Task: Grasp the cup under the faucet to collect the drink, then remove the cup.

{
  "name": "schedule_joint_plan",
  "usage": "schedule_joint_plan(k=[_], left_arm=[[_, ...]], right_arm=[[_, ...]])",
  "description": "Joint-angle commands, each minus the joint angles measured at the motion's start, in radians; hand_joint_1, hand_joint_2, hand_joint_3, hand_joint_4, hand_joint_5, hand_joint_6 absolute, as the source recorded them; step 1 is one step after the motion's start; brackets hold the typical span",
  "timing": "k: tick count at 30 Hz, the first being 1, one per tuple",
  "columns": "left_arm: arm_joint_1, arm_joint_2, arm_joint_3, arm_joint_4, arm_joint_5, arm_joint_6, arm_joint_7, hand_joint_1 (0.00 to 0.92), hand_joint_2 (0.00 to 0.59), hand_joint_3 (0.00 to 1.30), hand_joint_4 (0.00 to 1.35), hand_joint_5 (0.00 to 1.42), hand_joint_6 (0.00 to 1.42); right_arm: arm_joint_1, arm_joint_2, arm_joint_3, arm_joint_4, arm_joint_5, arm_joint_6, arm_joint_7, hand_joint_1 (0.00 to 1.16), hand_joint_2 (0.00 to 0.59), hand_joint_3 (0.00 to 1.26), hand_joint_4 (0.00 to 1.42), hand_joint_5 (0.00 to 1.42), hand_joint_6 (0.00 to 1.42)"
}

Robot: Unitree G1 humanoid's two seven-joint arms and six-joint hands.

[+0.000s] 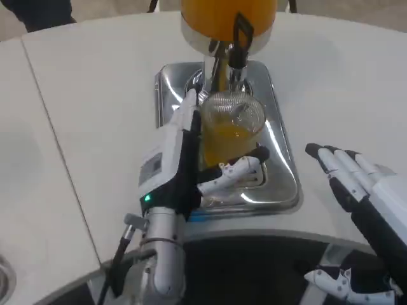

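While the left hand (191, 159) grips the clear plastic cup (230, 127) of orange drink above the shiny metal drip tray (280, 171) under the dispenser's faucet (236, 60), right hand (356, 181) idle with fingers spread over the white desk (95, 114), a tilted or jerky withdrawal risks slopping juice.

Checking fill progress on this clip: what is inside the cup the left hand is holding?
The clear cup holds orange drink, roughly the lower half full. The left hand wraps its near side, so its fingers cover the very bottom of the cup above the silver tray.
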Motion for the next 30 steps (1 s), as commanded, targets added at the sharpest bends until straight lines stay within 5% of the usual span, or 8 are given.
schedule_joint_plan(k=[1,10,13,18,21,24,30], left_arm=[[-0.034,-0.022,-0.009,0.057,-0.005,-0.024,0.037,0.362,0.046,0.00,0.00,0.07,0.12],[-0.097,-0.044,-0.013,0.160,-0.009,-0.021,0.091,0.432,0.061,0.00,0.00,0.18,0.24],[-0.109,-0.058,-0.018,0.188,-0.002,-0.014,0.130,0.468,0.064,0.00,0.03,0.38,0.52],[-0.115,-0.099,-0.048,0.232,0.025,-0.013,0.224,0.531,0.068,0.29,0.47,0.80,1.04],[-0.114,-0.130,-0.064,0.258,0.028,-0.024,0.292,0.560,0.060,0.61,0.82,1.09,1.35],[-0.122,-0.175,-0.063,0.306,0.020,-0.055,0.384,0.554,0.048,0.90,1.15,1.35,1.42],[-0.152,-0.207,-0.062,0.370,-0.002,-0.126,0.472,0.573,0.042,1.08,1.15,1.42,1.42]], right_arm=[[-0.002,0.011,0.008,0.009,-0.023,0.012,0.017,0.65,0.286,0.00,0.00,0.00,0.05],[-0.037,0.040,0.030,0.003,-0.065,0.056,0.065,0.65,0.292,0.00,0.00,0.00,0.05],[-0.055,0.048,0.028,0.010,-0.069,0.078,0.089,0.65,0.296,0.00,0.00,0.00,0.05],[-0.086,0.040,0.008,0.009,-0.088,0.101,0.125,0.64,0.299,0.00,0.00,0.00,0.05],[-0.101,0.035,-0.013,-0.002,-0.107,0.123,0.161,0.64,0.300,0.00,0.00,0.00,0.05],[-0.101,0.040,-0.034,-0.025,-0.130,0.136,0.197,0.64,0.301,0.00,0.00,0.00,0.05],[-0.093,0.064,-0.034,-0.030,-0.146,0.129,0.213,0.65,0.305,0.00,0.00,0.00,0.05]])
